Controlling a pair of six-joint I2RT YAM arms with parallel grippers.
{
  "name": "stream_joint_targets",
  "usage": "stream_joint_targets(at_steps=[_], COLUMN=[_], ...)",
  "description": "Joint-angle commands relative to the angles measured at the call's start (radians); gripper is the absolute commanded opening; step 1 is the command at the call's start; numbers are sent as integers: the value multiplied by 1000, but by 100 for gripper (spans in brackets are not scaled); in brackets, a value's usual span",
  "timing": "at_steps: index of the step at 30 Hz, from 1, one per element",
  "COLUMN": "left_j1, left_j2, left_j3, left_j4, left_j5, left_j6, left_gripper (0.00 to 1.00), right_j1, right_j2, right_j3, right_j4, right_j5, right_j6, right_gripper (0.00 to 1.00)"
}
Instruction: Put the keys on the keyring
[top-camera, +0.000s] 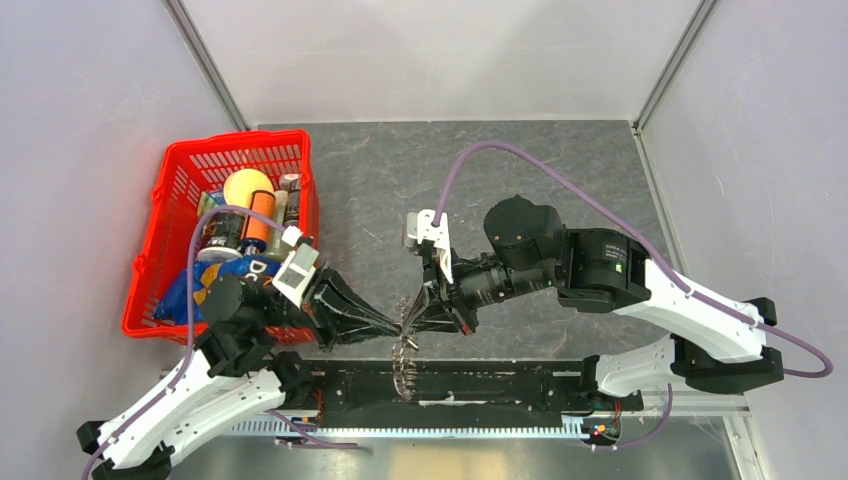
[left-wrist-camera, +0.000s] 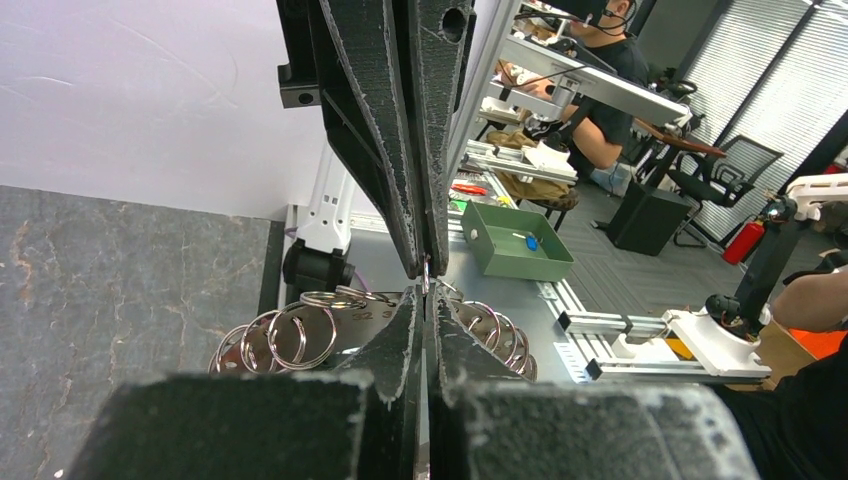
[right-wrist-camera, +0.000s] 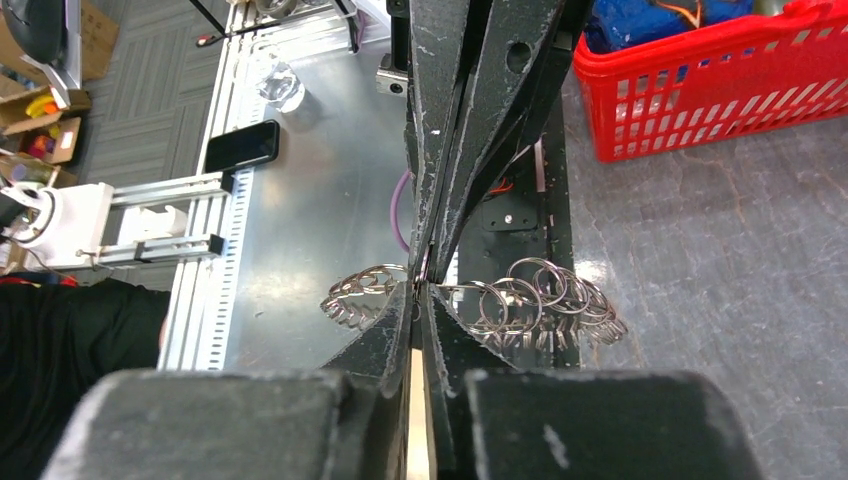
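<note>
Okay, the keyring (right-wrist-camera: 545, 300) looks like light, slippery wire; pinch one loop's rim. Your left end effector (top-camera: 397, 323) clamps it; right end effector (top-camera: 414, 318) nearly closed, grip unclear.

The left arm (top-camera: 190, 400) and right arm (top-camera: 700, 315) wear white shells over black drum-shaped joints and trail lilac cables (top-camera: 490, 145). White camera brackets (top-camera: 297, 268) cap the wrists. The left gripper (top-camera: 398, 325) and right gripper (top-camera: 412, 318) are rough, matte-black tapering wedges.
</note>
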Motion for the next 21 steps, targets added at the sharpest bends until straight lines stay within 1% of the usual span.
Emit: stream_joint_targets(at_steps=[1, 2, 6, 9, 12, 15, 17, 21], left_j1=[0, 1, 0, 1, 0, 1, 1, 1], left_j2=[4, 4, 8, 6, -4, -12, -12, -18], left_j3=[14, 14, 11, 14, 23, 41, 53, 65], left_j4=[72, 75, 89, 65, 22, -36, -73, -132], left_j5=[-31, -32, -16, -7, -7, -4, 0, 7], left_j6=[-29, -30, -41, -55, -62, -61, -60, -64], left_gripper=[2, 2, 2, 2, 11, 25, 31, 35], right_j1=[7, 7, 7, 7, 7, 7, 8, 6], right_j2=[1, 3, 7, 14, 27, 43, 57, 87], right_j3=[16, 20, 33, 59, 95, 132, 153, 201], right_j4=[39, 39, 36, -5, -62, -118, -157, -229], right_j5=[-18, -17, -31, -38, -53, -79, -88, -106], right_j6=[5, 6, 3, -12, -29, -43, -51, -62], right_gripper=[4, 0, 0, 0, 0, 0, 0, 0])
